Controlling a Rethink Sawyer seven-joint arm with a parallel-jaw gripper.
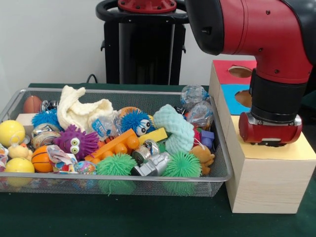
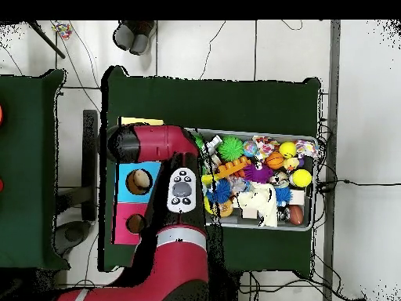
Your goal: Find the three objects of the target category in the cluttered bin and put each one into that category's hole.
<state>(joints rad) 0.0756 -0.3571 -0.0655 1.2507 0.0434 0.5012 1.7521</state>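
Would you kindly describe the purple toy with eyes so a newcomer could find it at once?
Start at the wire bin beside the wooden box. In the front view, look left of middle, below the cream cloth. The purple toy is a spiky ball with two big white eyes; the blue spiky ball is its only eyed neighbour.

Red and black arm [image 1: 256, 29] enters front view from top right, elbow bent, last link pointing straight down. Black wrist collar [image 1: 276, 101] above red end cap [image 1: 270, 131]. Tool hidden beneath end cap; fingers not visible, state unclear. Overhead view: arm reaches up from base at bottom, grey button panel [image 2: 182, 190] on upper face, forearm turned left
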